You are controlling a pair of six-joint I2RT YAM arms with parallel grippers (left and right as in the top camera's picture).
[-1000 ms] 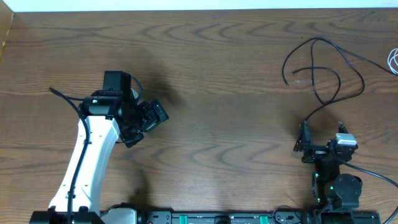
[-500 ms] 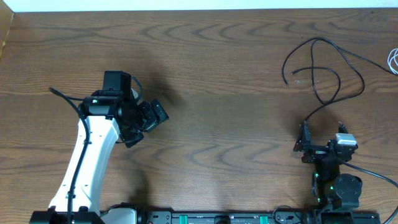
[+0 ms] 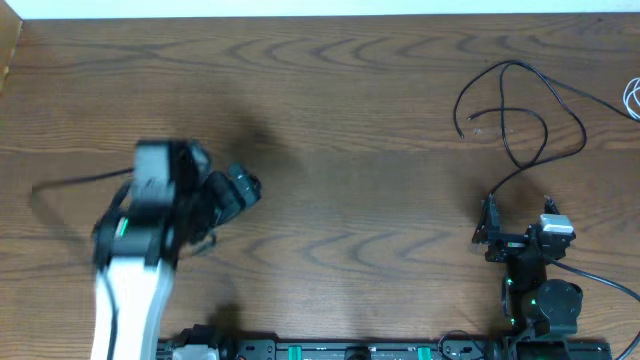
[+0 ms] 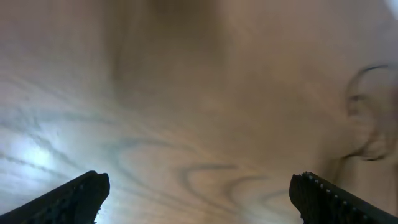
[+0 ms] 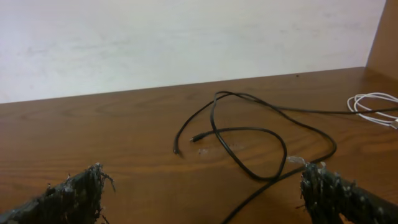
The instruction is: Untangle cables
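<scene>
Left end effector (image 4: 199,186) was wide open and held nothing, over the tabletop (image 3: 380,130) on its left side. It was blurred in the overhead view. Right end effector (image 5: 204,182) was also fully open and empty, at front right. Black cable (image 5: 249,129) lay in loose crossing loops just beyond it. White cable (image 5: 368,97) sat coiled at the right edge. Couldn't tell if the two touched.

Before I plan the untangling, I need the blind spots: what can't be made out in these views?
White cable: cut by the right edge, overhead and right wrist.
Left gripper: motion-blurred overhead; its wrist view is smeared too.
Black cable: near end lost against the right gripper overhead, off the bottom edge at the wrist.
</scene>
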